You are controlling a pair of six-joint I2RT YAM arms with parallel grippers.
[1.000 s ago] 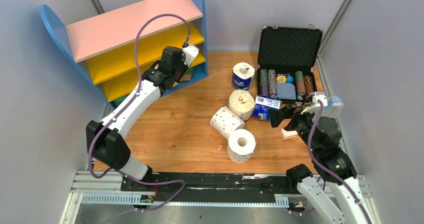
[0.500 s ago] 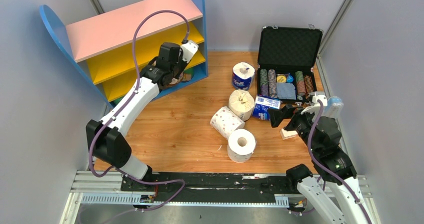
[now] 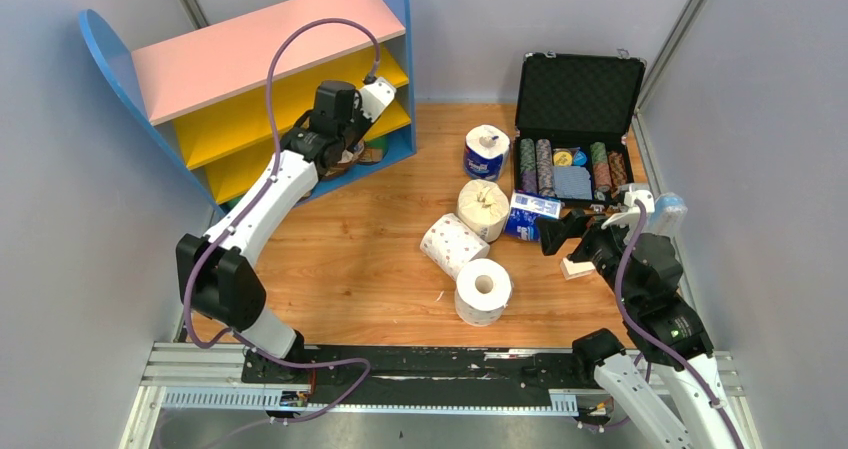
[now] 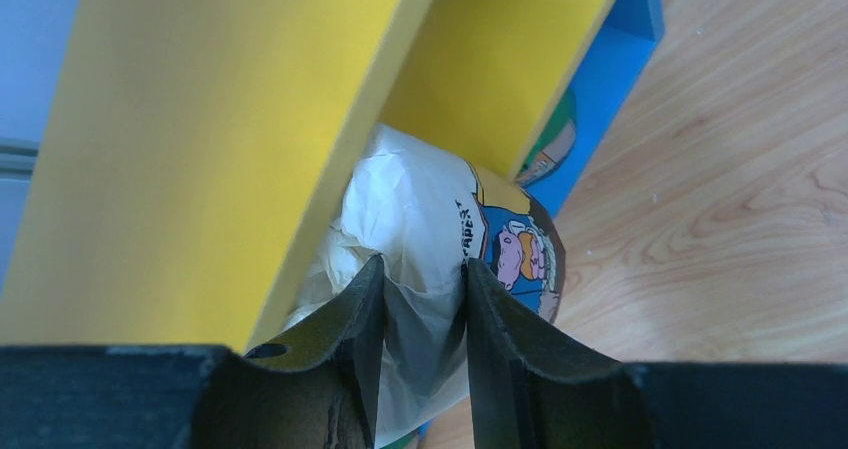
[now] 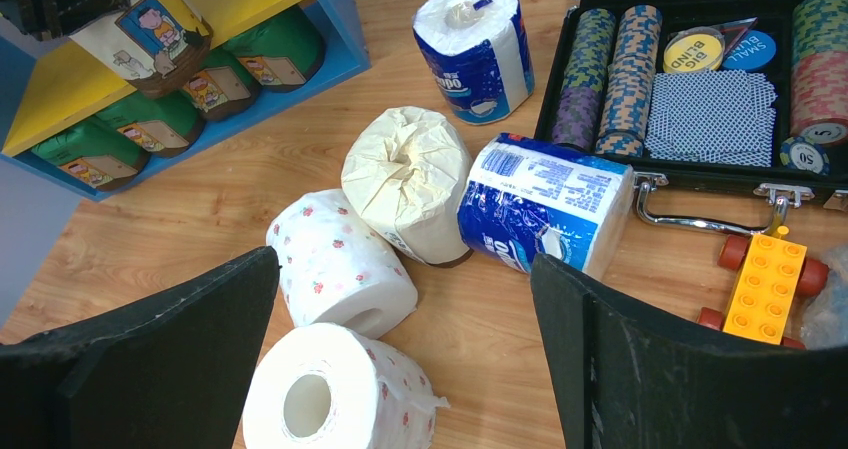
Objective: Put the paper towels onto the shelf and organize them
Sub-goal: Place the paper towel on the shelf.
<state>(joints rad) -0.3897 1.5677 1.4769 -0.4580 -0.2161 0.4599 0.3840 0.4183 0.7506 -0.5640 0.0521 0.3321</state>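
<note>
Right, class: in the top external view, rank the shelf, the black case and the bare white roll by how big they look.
1. Shelf, clearly largest.
2. Black case.
3. Bare white roll, smallest, though it lies nearer the camera than the other two.

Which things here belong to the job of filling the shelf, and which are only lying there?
For the job: shelf; cartoon-wrapped roll in left gripper; five loose rolls; green rolls already shelved.

Lying about: poker chip case; toy block.
</note>
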